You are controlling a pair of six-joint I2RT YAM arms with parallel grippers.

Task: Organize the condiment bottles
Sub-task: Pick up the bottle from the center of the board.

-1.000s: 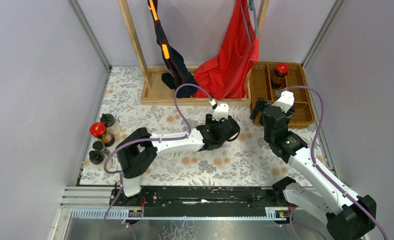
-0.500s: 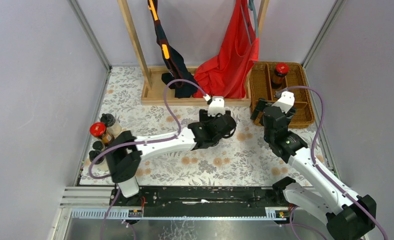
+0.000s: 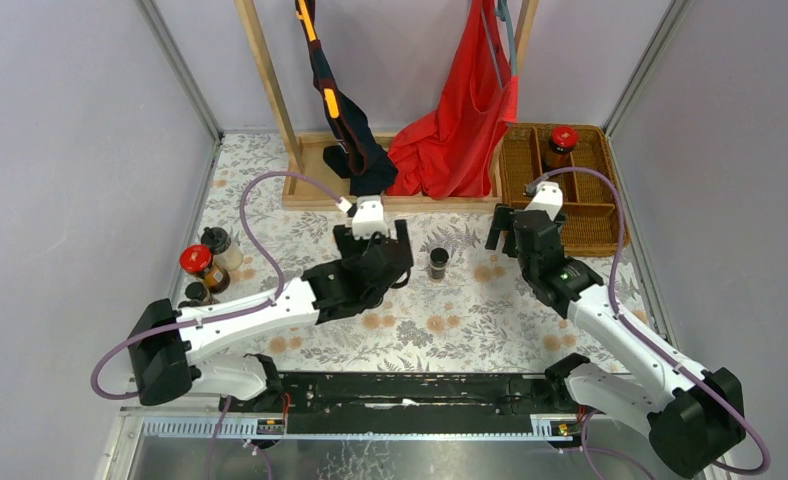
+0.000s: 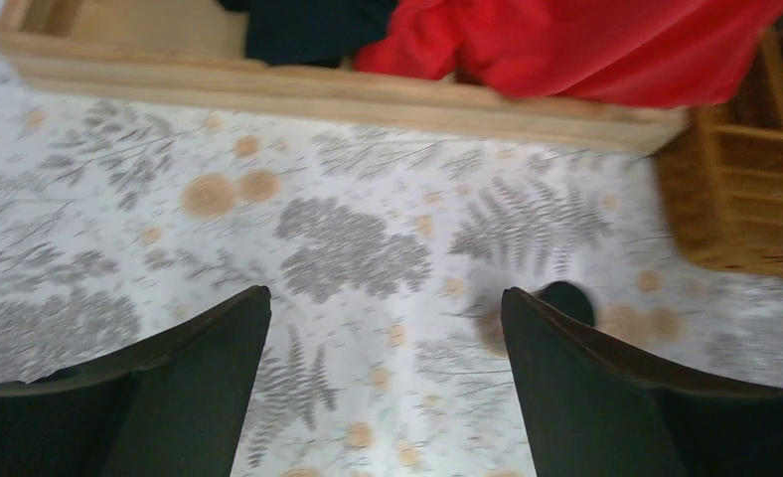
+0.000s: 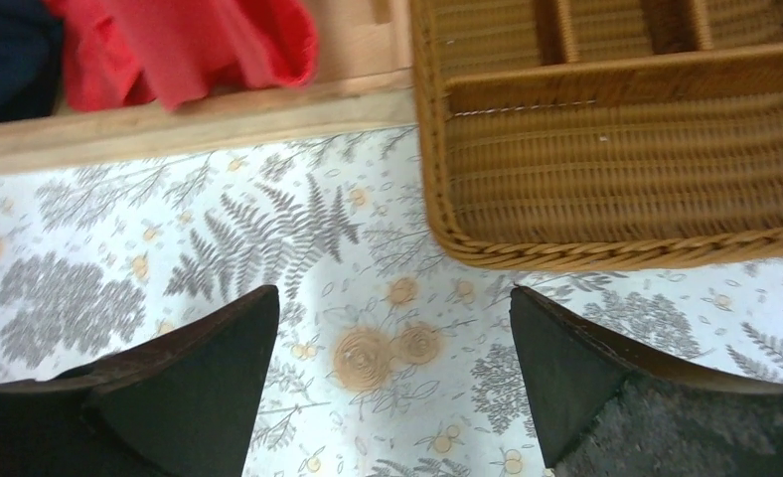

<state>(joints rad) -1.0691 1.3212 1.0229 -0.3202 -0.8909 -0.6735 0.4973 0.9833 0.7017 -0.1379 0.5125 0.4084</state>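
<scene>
A small dark black-capped bottle (image 3: 438,262) stands upright on the floral mat, free of both grippers. My left gripper (image 3: 372,236) is just left of it and open. In the left wrist view nothing lies between the fingers of the left gripper (image 4: 386,310), and the bottle's cap (image 4: 569,298) peeks out beyond the right finger. My right gripper (image 3: 515,224) hovers open over the mat in front of the wicker basket (image 3: 599,218); the right wrist view shows that gripper (image 5: 395,310) empty. One red-lidded jar (image 3: 562,142) stands in the basket. Another red-lidded jar (image 3: 197,263), a pale bottle (image 3: 217,243) and dark bottles (image 3: 195,293) cluster at the mat's left edge.
A wooden rack base (image 3: 315,190) with a red cloth (image 3: 455,130) and a dark garment (image 3: 355,150) runs along the back. The basket's front rim (image 5: 616,248) lies just beyond the right fingers. Grey walls close in both sides.
The left gripper opened, let go of the small dark bottle in the middle of the mat and swung left. The right gripper shifted slightly left.
</scene>
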